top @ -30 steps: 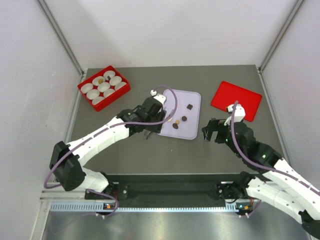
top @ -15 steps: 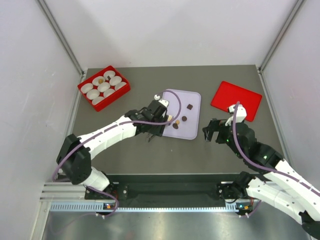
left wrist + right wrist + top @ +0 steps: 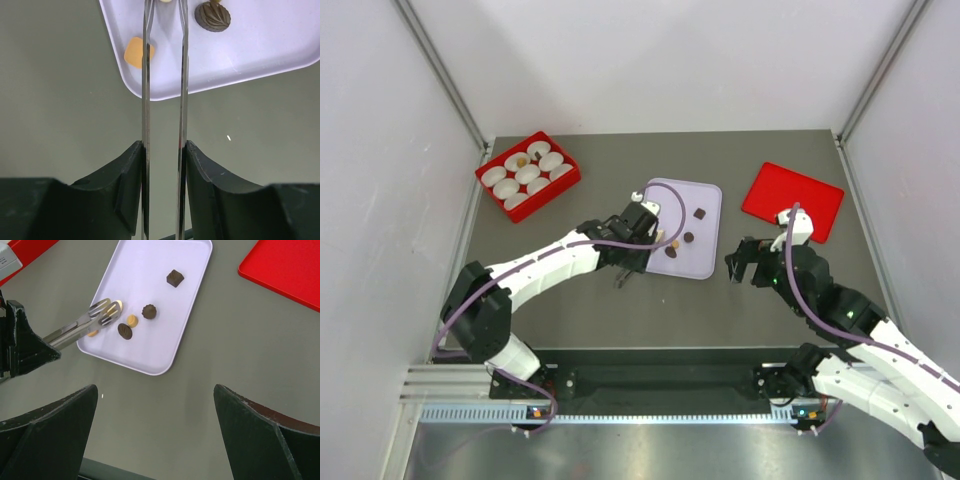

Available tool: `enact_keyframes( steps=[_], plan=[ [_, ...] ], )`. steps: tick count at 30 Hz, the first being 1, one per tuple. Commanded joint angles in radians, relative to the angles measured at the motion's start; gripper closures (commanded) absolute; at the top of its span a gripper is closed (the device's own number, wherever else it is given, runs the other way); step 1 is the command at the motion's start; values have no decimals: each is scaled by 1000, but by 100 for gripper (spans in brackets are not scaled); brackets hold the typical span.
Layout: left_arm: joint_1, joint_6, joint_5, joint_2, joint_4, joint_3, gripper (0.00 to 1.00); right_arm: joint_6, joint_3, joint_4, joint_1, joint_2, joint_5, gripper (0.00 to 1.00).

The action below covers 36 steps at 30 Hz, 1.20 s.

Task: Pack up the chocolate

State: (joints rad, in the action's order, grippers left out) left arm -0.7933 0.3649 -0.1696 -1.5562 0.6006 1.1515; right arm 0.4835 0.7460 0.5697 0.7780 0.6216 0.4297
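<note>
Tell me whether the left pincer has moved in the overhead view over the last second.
Yes: the left pincer moved down, closer to the lilac tray.

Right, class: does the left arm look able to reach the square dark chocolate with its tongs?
Probably yes. The tongs in the left end effector hover over the tray, and only bare tray lies between their tips and the square chocolate.

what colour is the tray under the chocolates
Pale lavender tray, best seen in the right wrist view.
</note>
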Motion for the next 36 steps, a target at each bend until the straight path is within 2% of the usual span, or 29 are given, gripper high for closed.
enact_keyframes(
  steps=[1,5,11,14,24,36],
  plan=[
    [-4,8,-54,2,-30,23,58,13,6,-14,1,-17,14,0],
    [0,16,-166,-24,28,97,62,9,4,-13,3,-29,17,0],
    [19,14,-231,-22,30,188,62,9,0,-13,3,-34,17,0],
    [63,16,-254,-30,27,223,63,12,0,-11,1,-34,17,0],
    [353,-4,-211,-33,-76,280,66,1,-4,-30,3,-20,17,0],
    [598,35,-130,-103,-225,271,66,-26,-7,-64,1,18,7,0]
  ],
)
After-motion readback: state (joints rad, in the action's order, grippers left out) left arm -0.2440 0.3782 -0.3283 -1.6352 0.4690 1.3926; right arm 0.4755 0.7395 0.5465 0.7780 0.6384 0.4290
